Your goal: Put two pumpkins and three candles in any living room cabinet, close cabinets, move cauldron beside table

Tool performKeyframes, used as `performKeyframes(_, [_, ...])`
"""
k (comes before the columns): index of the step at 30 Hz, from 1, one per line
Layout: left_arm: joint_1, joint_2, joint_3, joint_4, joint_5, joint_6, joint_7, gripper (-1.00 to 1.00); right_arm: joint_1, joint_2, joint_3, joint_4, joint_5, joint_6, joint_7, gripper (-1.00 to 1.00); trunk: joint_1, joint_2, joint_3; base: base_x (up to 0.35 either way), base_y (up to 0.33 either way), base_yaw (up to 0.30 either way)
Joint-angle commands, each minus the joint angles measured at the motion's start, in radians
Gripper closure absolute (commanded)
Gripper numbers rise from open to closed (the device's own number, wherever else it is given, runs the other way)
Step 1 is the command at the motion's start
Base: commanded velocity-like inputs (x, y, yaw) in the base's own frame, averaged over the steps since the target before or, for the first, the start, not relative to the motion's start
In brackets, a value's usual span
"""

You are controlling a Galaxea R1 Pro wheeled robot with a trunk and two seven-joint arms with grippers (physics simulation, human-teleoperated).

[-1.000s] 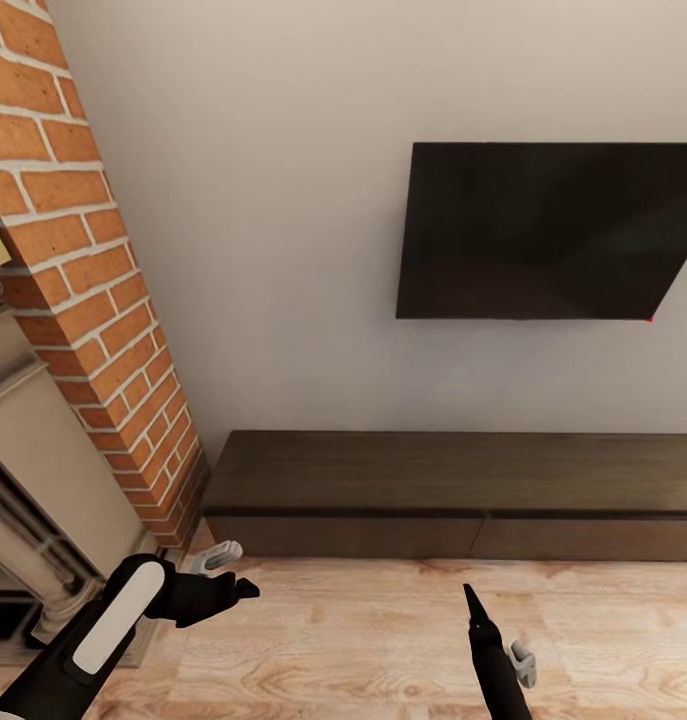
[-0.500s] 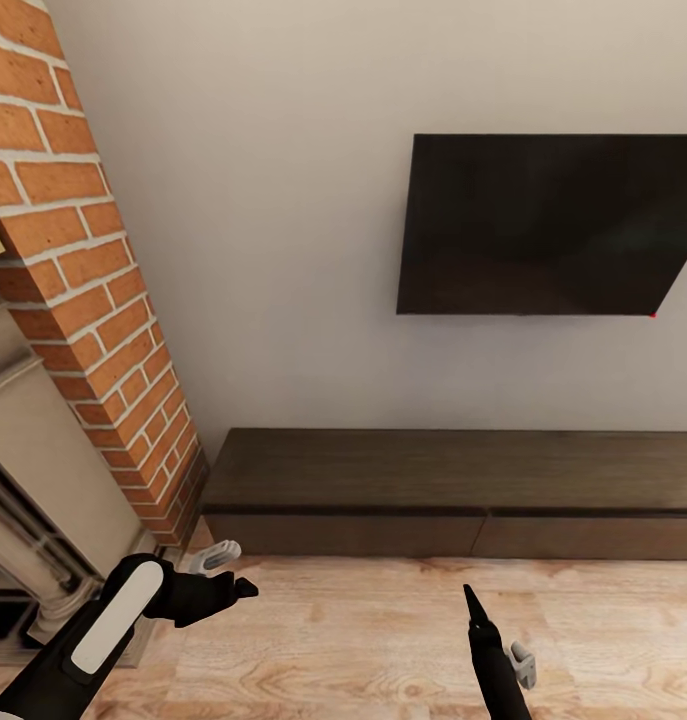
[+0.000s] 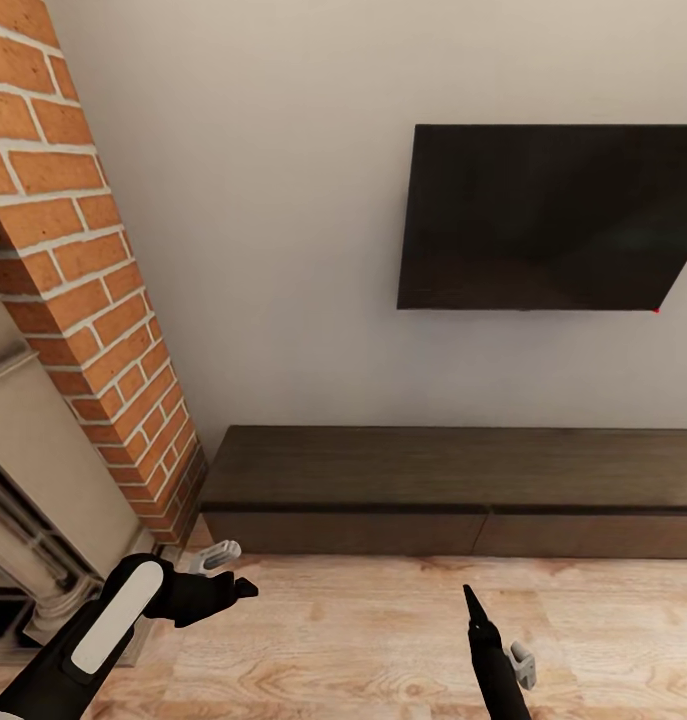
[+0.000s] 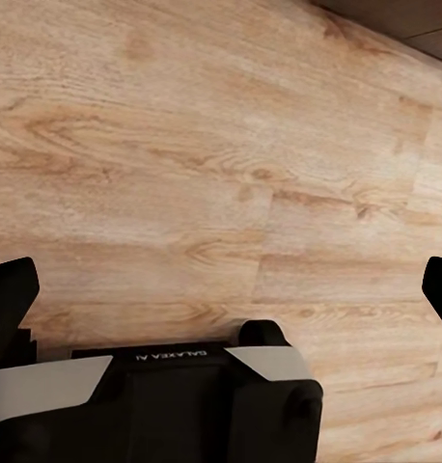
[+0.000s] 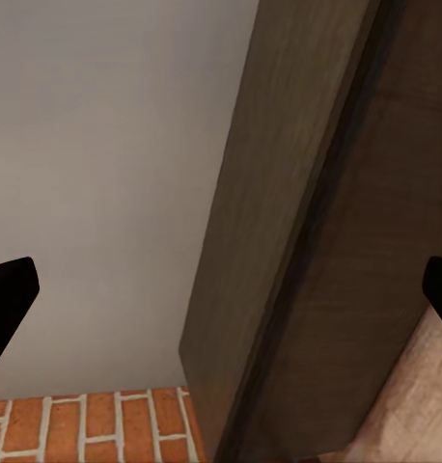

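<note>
One cabinet (image 3: 453,490), long, low, dark brown, sits across the lower middle of the head view against a plain pale wall (image 3: 273,230), two drawer fronts showing, both shut. One black TV (image 3: 548,215) hangs at upper right; one brick column (image 3: 83,270) and a fireplace surround (image 3: 33,470) are at left; light wood floor (image 3: 363,640) runs along the bottom. Two arms low in frame: left pincer (image 4: 221,289) spread wide over bare floor, right pincer (image 5: 221,289) spread wide too, empty, facing the cabinet's end.
</note>
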State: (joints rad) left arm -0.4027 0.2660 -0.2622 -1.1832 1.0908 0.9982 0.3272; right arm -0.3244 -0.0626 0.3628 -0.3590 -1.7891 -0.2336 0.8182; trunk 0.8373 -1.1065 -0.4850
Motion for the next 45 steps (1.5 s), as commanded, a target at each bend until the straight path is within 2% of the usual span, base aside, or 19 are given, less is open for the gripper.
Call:
performKeyframes(1, [-0.001,0.001,-0.003,-0.002,0.011,0.0,0.01,-1.0,-0.001,-0.001,0.008,0.0,-0.009,-0.006,0.002,-1.0,0.004,-0.008,-0.004,0.0,0.0,0.0])
performKeyframes(19, [-0.001,0.001,-0.005,-0.004,0.011,0.0,0.01,-1.0,-0.001,0.0,0.01,-0.002,-0.009,-0.005,0.008,-1.0,0.073,-0.134,-0.061,0.0,0.0,0.0])
performKeyframes(26, [-0.001,0.001,-0.004,-0.013,0.011,0.0,0.01,-1.0,-0.001,0.0,0.009,-0.001,-0.009,0.054,0.004,-1.0,0.1,-0.183,-0.083,0.0,0.0,0.0])
performKeyframes(38, [0.001,0.002,-0.002,-0.013,0.012,0.0,0.01,-1.0,-0.001,0.0,0.008,0.0,-0.009,0.062,0.002,-1.0,0.146,-0.267,-0.12,0.0,0.0,0.0])
performKeyframes(45, [0.001,0.002,-0.002,-0.014,0.05,0.0,0.01,-1.0,-0.001,0.001,0.008,0.0,-0.009,0.062,0.002,-1.0,0.173,-0.316,-0.142,0.0,0.0,0.0])
